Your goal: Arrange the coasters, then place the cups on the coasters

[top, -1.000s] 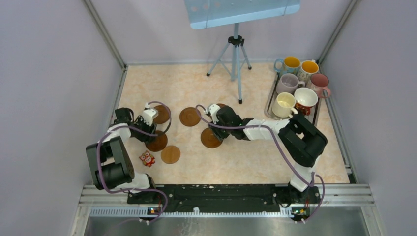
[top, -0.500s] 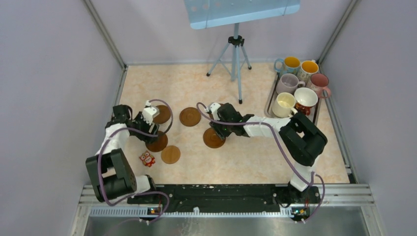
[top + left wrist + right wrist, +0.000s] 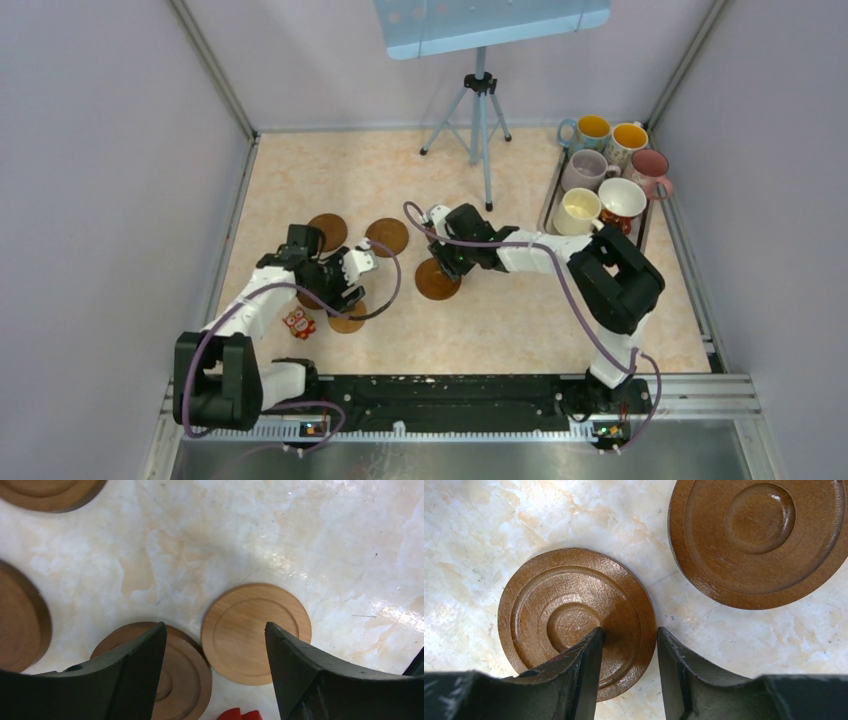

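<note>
Two dark coasters (image 3: pixel 327 230) (image 3: pixel 387 237) lie at mid-left. My left gripper (image 3: pixel 338 292) (image 3: pixel 215 630) hovers open and empty above the lighter coaster (image 3: pixel 347 320) (image 3: pixel 256 632), with a dark coaster (image 3: pixel 170 672) beside it under the left finger. My right gripper (image 3: pixel 445 262) (image 3: pixel 629 632) is only partly open and straddles the rim of a dark coaster (image 3: pixel 437 279) (image 3: pixel 576 622), one finger on its top and the other off its edge. Another dark coaster (image 3: pixel 759 540) lies close by. Several cups (image 3: pixel 600 170) stand at the back right.
The cups sit in and around a steel tray (image 3: pixel 548 205) against the right wall. A tripod (image 3: pixel 480 120) stands at the back centre. A small red owl figure (image 3: pixel 298 322) (image 3: pixel 240 714) lies just near of the left gripper.
My left gripper opened, left the far-left coaster and swung nearer and rightward over the lighter coaster. The right gripper shifted slightly right, and the coaster under it slid a little with it.
</note>
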`<act>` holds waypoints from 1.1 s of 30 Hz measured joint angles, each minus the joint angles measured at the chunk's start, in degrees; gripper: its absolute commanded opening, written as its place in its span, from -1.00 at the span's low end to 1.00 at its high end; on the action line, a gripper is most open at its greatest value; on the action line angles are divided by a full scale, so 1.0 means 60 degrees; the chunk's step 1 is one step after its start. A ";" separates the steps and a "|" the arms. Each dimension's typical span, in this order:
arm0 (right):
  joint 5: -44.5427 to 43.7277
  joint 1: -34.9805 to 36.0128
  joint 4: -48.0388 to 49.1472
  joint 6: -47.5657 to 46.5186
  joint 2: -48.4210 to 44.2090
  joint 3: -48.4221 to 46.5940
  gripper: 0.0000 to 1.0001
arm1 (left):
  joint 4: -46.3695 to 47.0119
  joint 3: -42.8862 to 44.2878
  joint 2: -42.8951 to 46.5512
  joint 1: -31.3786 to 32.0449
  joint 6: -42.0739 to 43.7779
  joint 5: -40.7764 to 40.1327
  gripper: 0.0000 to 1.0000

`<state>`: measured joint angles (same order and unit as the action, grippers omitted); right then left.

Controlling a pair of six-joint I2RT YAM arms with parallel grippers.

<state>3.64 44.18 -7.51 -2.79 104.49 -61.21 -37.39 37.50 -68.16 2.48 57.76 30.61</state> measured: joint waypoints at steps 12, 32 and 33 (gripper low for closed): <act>0.0525 -0.0306 -0.0069 0.0076 0.0036 -0.0018 -0.12 | 0.0849 -0.0375 -0.0667 0.1592 -0.0423 -0.1096 0.33; 0.0612 -0.0583 -0.0328 0.0066 0.0036 -0.0102 -0.08 | 0.3344 0.0051 -0.1982 0.3381 -0.2747 -0.1013 0.26; 0.0619 -0.0583 -0.0328 0.0066 0.0036 -0.0102 -0.08 | 0.3432 0.0120 -0.2080 0.3432 -0.2845 -0.1035 0.26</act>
<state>7.35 40.69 -9.47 -2.39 104.71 -61.82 -16.80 38.22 -80.64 23.07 40.69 24.40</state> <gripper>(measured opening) 0.455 0.630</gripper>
